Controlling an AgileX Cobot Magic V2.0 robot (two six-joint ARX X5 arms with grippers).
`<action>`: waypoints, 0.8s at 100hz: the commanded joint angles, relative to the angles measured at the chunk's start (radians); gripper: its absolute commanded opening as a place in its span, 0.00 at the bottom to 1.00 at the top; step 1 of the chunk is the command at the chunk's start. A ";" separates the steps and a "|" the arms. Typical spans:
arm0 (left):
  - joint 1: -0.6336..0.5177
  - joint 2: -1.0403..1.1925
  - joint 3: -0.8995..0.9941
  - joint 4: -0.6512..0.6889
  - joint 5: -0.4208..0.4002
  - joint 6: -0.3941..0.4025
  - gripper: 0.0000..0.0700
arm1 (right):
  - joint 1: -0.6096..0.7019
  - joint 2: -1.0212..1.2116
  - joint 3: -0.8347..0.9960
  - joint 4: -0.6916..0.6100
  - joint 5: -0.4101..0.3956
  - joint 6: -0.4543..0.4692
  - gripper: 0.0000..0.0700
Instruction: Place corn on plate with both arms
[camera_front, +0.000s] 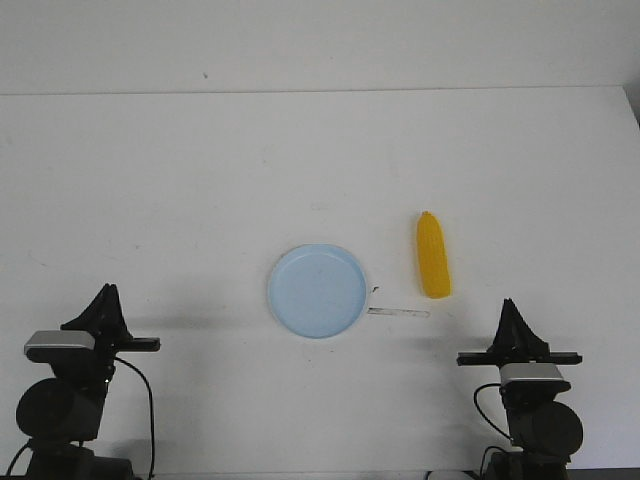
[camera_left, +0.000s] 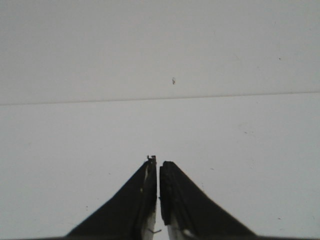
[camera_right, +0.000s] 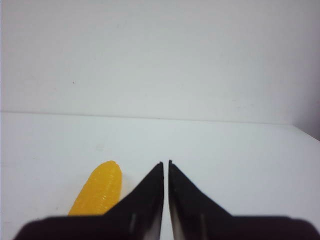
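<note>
Nothing of the task appears done yet — the corn (camera_front: 433, 256) lies on the white surface (camera_front: 200, 180), just to the right of the plate (camera_front: 317, 290) and not touching it, its tapered end pointing away from the robot. The plate holds nothing. Both arms sit back at the near edge: the left tool (camera_front: 104, 296) and the right tool (camera_front: 511, 310) are each clenched with nothing between the tips. The right wrist view shows the corn close ahead of that tool — so reaching, grasping, and carrying it over all remain.
</note>
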 joint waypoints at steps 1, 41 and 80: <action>0.004 -0.030 0.002 -0.016 -0.003 0.034 0.00 | 0.001 0.000 -0.001 0.006 0.001 0.009 0.02; 0.004 -0.079 0.002 -0.043 0.038 -0.014 0.00 | 0.001 0.000 -0.001 0.006 0.001 0.010 0.02; 0.004 -0.079 0.002 -0.046 0.038 -0.014 0.00 | 0.001 0.000 -0.001 0.006 0.001 0.009 0.02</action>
